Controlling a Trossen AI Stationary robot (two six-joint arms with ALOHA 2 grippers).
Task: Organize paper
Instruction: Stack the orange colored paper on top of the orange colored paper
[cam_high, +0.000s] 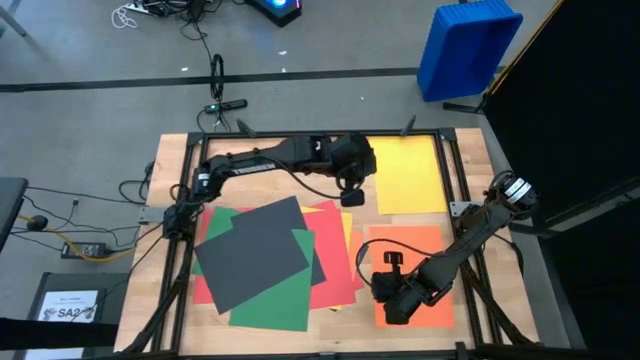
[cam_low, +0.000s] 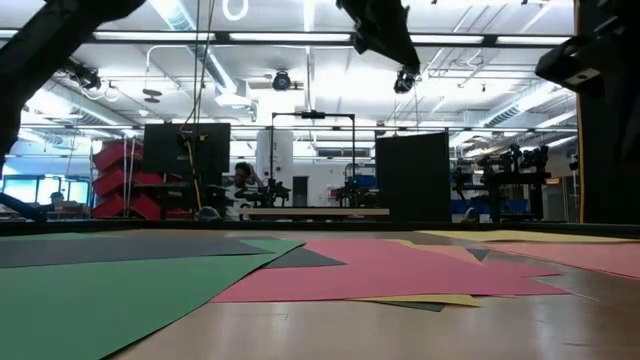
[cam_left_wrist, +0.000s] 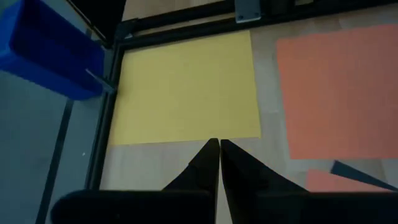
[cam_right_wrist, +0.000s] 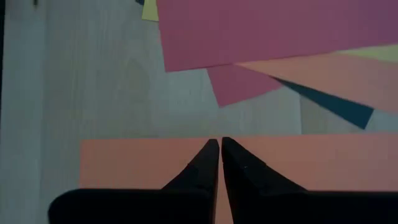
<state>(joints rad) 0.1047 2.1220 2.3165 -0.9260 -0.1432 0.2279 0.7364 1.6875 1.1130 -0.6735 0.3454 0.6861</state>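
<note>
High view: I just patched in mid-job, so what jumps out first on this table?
A fanned pile of paper fills the table's left half, with a dark grey sheet on top of green and red ones. Two sheets lie apart on the right: a yellow sheet at the far edge and an orange sheet nearer. The shut right claw is above the orange one; the shut left claw is beside the yellow.

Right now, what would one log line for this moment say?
left tool: shut, above yellow sheet's edge | right tool: shut, over orange sheet | mixed pile: unsorted
</note>
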